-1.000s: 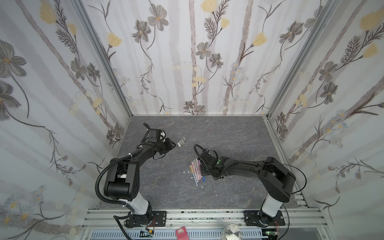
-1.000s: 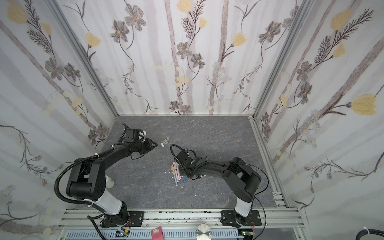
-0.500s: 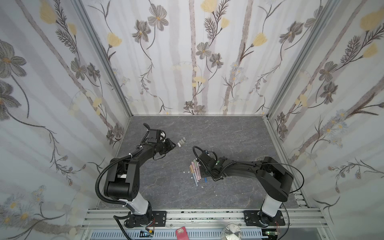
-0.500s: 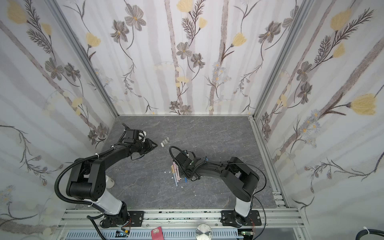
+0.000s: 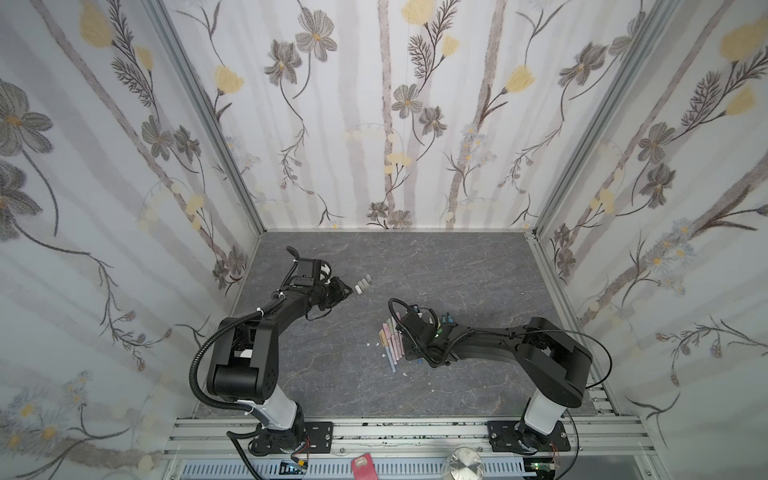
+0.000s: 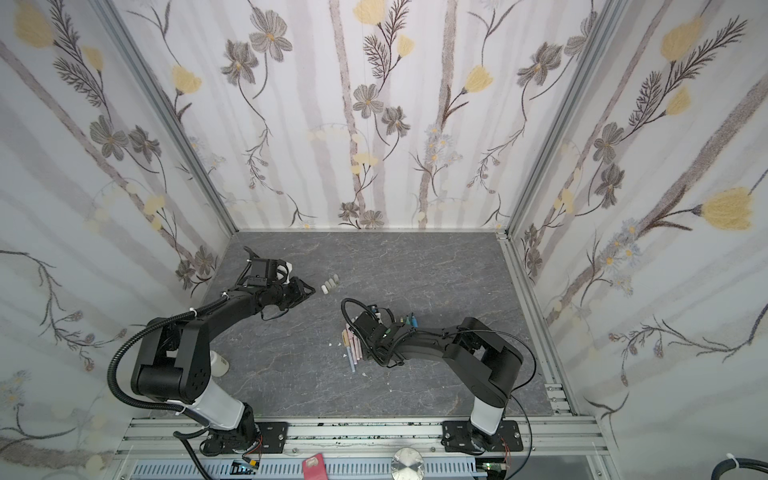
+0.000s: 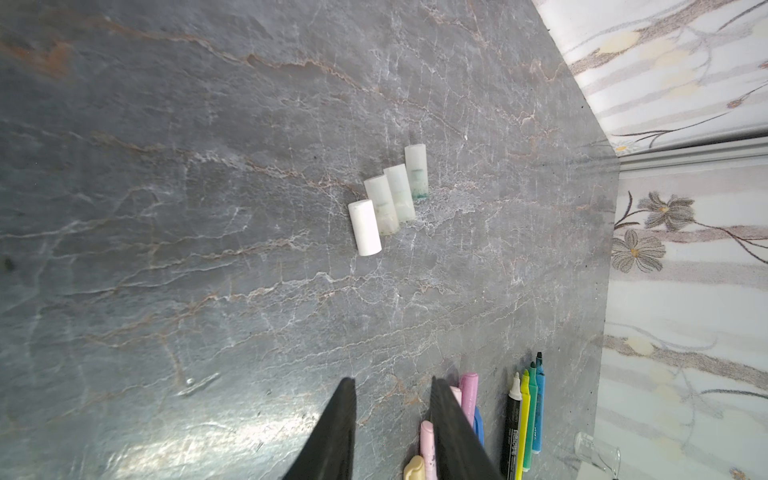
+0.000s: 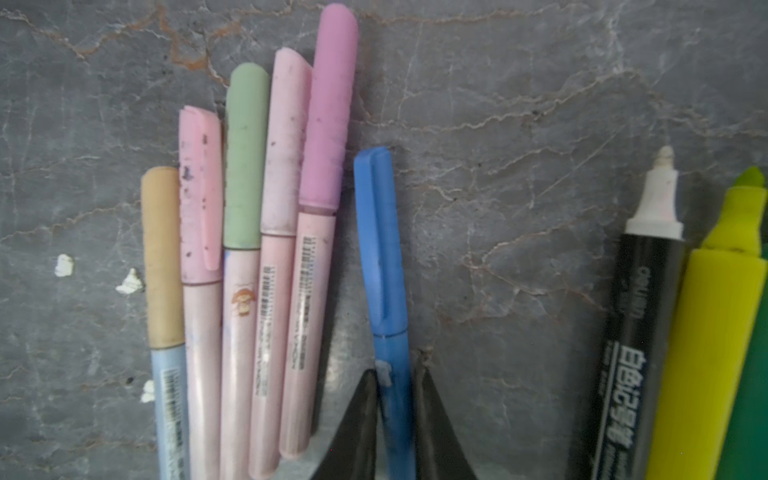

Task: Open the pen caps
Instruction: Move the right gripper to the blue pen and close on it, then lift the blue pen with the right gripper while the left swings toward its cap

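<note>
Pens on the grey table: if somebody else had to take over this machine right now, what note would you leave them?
Left gripper: open, empty, hovering short of the four loose caps, which lie side by side.
Right gripper: closed on the blue pen, gripping its barrel just below the cap.
Done: four markers lie together, uncapped.
Left: the blue pen and the five pastel pens beside it, all capped.
</note>
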`<state>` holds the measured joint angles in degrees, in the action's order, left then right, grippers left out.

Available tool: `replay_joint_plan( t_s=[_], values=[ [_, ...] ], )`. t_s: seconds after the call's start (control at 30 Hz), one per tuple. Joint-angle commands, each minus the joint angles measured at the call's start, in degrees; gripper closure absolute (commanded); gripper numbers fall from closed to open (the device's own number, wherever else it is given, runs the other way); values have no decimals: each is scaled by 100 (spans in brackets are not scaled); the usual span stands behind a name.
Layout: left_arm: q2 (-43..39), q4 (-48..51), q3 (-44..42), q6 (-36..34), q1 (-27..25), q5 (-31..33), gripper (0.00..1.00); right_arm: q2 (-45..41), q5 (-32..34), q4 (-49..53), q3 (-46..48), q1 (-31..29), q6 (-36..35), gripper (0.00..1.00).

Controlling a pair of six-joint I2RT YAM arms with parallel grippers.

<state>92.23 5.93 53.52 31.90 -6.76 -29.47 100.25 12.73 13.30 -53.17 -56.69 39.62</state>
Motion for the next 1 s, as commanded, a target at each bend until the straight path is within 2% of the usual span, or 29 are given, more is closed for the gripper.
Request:
replay_joint_plan(
  t_s=[0.0, 0.17, 0.33, 0.63, 0.77, 0.97],
  values=[
    [-129, 61, 109, 3, -18, -183, 68, -7, -202, 518, 137, -26, 26, 91],
    [-321, 427, 351, -27, -192, -455, 67, -310, -205, 540, 201, 48, -90, 96],
    [-388, 557, 536, 100, -691, -869, 66, -928, -498, 415, 240, 305, -477, 98],
    [-298, 237, 774, 671, -1984, -823, 64, -2244, -1821, -223, 653, 1372, -1128, 99],
    [-132, 48, 934, 896, -2412, -684, 64, -2388, -2026, -260, 668, 1651, -1259, 99],
    [298, -95, 1245, 1047, -2895, -576, 62, -2362, -2075, -371, 607, 1727, -1229, 99]
  ],
)
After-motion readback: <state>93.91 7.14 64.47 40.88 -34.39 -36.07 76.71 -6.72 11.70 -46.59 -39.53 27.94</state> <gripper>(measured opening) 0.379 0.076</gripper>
